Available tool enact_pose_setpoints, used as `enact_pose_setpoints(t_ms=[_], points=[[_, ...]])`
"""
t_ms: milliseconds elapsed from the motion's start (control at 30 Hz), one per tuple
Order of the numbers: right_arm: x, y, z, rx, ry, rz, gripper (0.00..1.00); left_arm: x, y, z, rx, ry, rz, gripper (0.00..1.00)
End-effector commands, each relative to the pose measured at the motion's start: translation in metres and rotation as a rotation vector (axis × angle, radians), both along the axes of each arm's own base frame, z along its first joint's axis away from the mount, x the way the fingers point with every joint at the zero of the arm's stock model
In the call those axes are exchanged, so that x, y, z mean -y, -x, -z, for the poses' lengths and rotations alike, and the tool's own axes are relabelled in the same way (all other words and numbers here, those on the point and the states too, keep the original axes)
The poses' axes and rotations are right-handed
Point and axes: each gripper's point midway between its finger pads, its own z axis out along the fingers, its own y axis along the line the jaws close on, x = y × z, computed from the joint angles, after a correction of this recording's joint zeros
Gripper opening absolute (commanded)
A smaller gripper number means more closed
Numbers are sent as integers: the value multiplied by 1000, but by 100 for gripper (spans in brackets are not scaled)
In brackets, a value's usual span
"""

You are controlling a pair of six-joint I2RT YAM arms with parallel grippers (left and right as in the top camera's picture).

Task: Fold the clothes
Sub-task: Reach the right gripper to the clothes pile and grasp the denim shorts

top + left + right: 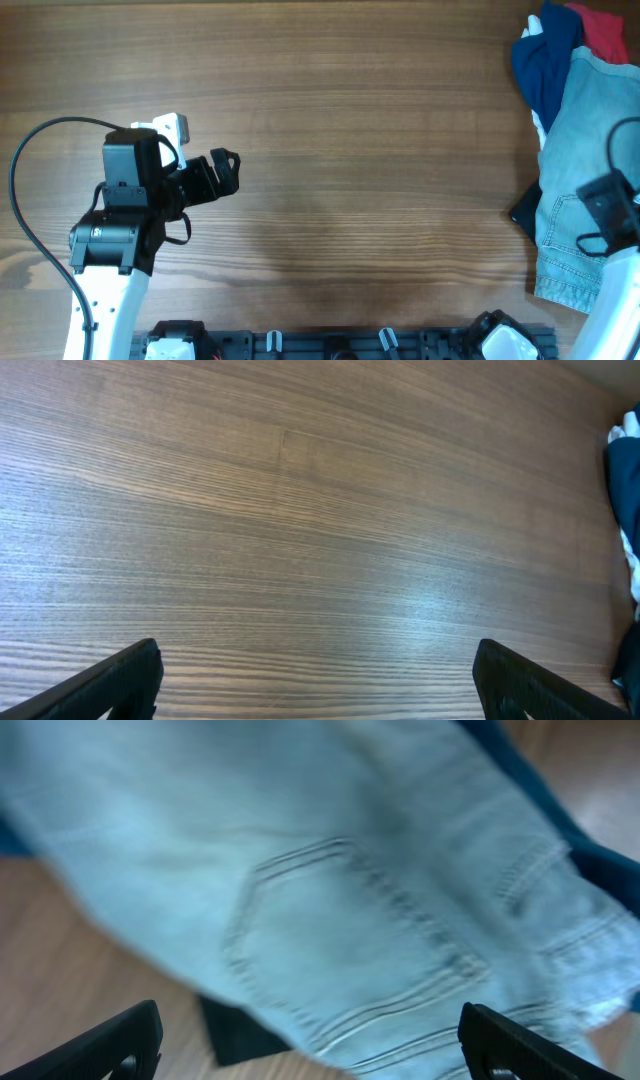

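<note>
The light blue denim shorts (582, 170) lie at the right edge of the table, partly on other garments, with a frayed hem toward the front. My right gripper (310, 1045) is open just above them; the right wrist view shows a stitched back pocket (350, 935) between its fingers. In the overhead view the right arm (612, 205) covers part of the shorts. My left gripper (222, 172) is open and empty over bare wood at the left; the left wrist view (315, 680) shows only table between its fingers.
A dark navy garment (545, 55) and a red one (602, 28) lie at the back right under the shorts, with a bit of white. A black garment (526, 208) pokes out at the shorts' left edge. The wooden table (350, 150) spans the view.
</note>
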Motion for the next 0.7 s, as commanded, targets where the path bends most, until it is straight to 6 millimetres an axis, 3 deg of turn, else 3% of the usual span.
enact_pose_setpoints(t_ms=[0, 167, 667], points=[[30, 25, 8, -79, 16, 124, 94, 3, -2, -12, 35, 4, 14, 100], [44, 38, 31, -144, -48, 166, 94, 3, -3, -12, 38, 4, 14, 100], [67, 32, 88, -323, -99, 85, 89, 3, -3, -12, 38, 4, 14, 99]])
